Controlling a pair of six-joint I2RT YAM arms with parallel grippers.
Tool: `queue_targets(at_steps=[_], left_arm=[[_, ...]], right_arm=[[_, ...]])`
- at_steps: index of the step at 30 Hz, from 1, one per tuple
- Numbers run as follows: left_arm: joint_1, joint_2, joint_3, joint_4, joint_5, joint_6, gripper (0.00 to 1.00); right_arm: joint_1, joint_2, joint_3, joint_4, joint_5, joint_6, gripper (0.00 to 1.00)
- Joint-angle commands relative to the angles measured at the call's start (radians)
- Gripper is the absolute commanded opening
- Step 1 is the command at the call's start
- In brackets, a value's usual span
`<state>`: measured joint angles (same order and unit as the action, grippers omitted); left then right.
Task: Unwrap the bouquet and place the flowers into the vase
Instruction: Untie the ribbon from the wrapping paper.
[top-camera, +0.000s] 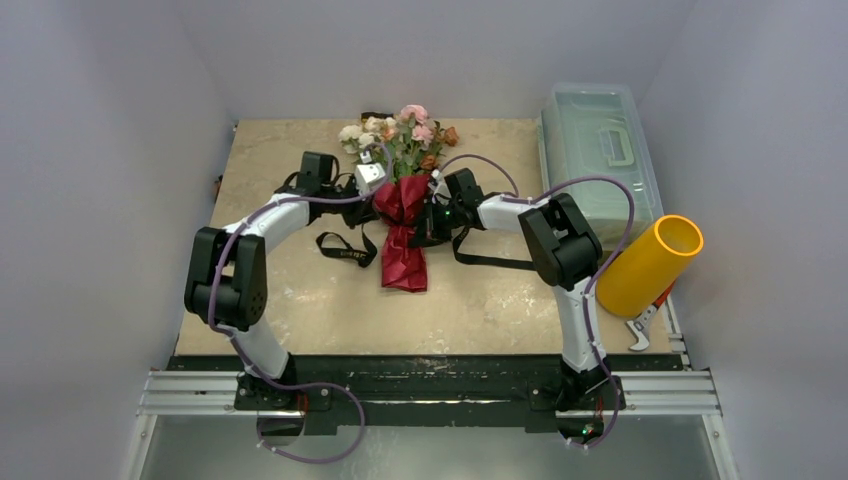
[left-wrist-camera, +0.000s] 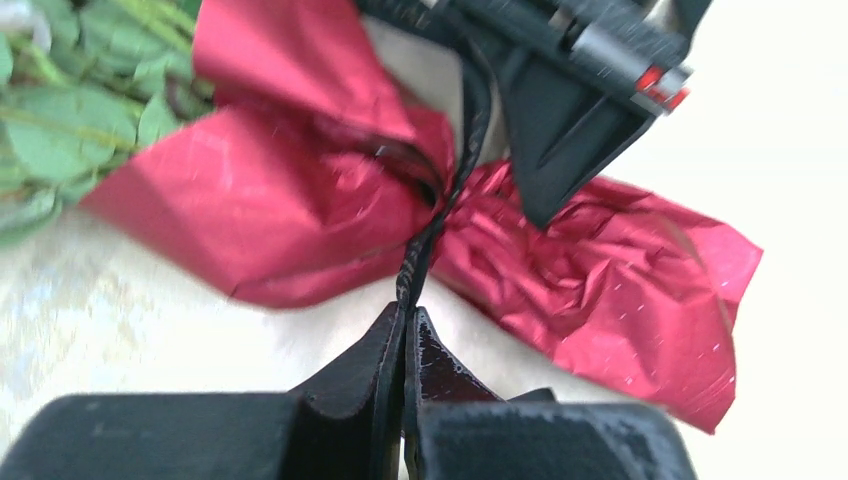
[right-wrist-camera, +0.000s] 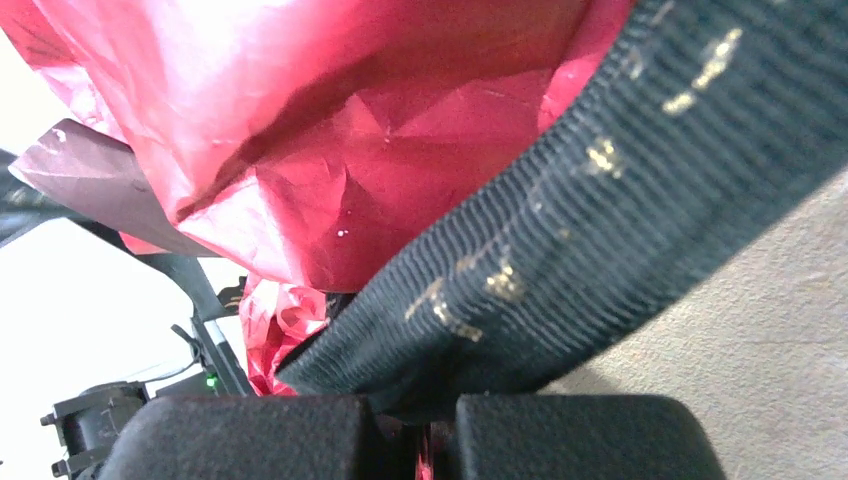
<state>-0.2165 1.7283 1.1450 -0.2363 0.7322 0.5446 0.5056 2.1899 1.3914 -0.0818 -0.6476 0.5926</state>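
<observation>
The bouquet lies mid-table, its crinkled maroon paper (top-camera: 402, 235) pointing toward me and the flowers (top-camera: 400, 135) in cream and pink fanned out at the far end. A black ribbon (left-wrist-camera: 440, 210) cinches the paper (left-wrist-camera: 330, 200) at its waist. My left gripper (left-wrist-camera: 408, 310) is shut on a strand of that ribbon, just left of the knot (top-camera: 380, 195). From the other side, my right gripper (right-wrist-camera: 415, 400) is shut on the wide black ribbon (right-wrist-camera: 560, 240), pressed close against the paper (right-wrist-camera: 350, 130). The yellow-orange vase (top-camera: 650, 265) stands upright at the right edge, apart from both arms.
A clear plastic box (top-camera: 600, 150) with a handle stands at the back right. A red-handled tool (top-camera: 645, 320) lies beside the vase. Loose ribbon tails trail on the table left (top-camera: 345, 245) and right (top-camera: 490, 262) of the paper. Green leaves (left-wrist-camera: 70, 110) fill the left wrist view's corner.
</observation>
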Motion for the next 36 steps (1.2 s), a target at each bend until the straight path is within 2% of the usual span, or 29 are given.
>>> queue_targets(at_steps=[1, 4, 7, 10, 13, 16, 21, 28, 36], left_arm=[[0.076, -0.006, -0.023, 0.026, -0.013, 0.028, 0.00], [0.050, -0.007, -0.007, -0.024, 0.004, 0.077, 0.00], [-0.066, -0.045, 0.029, -0.053, 0.056, 0.093, 0.00], [-0.163, -0.053, 0.063, 0.042, 0.123, -0.088, 0.00], [-0.178, -0.048, 0.073, 0.185, 0.135, -0.235, 0.00], [-0.153, -0.064, 0.064, 0.211, 0.104, -0.227, 0.00], [-0.049, -0.080, 0.017, 0.249, 0.087, -0.286, 0.00], [0.064, -0.054, -0.048, 0.187, -0.011, -0.243, 0.00], [0.104, 0.048, -0.099, 0.007, -0.192, 0.069, 0.00]], right_arm=[[-0.003, 0.007, -0.022, -0.063, 0.160, -0.044, 0.00], [-0.003, 0.006, -0.021, -0.065, 0.162, -0.043, 0.00], [-0.003, 0.004, -0.010, -0.074, 0.177, -0.056, 0.00], [-0.003, 0.010, 0.001, -0.084, 0.183, -0.062, 0.00], [-0.003, 0.006, -0.002, -0.089, 0.192, -0.069, 0.00], [-0.003, -0.001, -0.012, -0.088, 0.202, -0.070, 0.00], [-0.001, -0.004, -0.014, -0.088, 0.208, -0.067, 0.00], [-0.001, 0.002, -0.012, -0.089, 0.203, -0.060, 0.00], [-0.001, -0.008, -0.026, -0.072, 0.178, -0.046, 0.00]])
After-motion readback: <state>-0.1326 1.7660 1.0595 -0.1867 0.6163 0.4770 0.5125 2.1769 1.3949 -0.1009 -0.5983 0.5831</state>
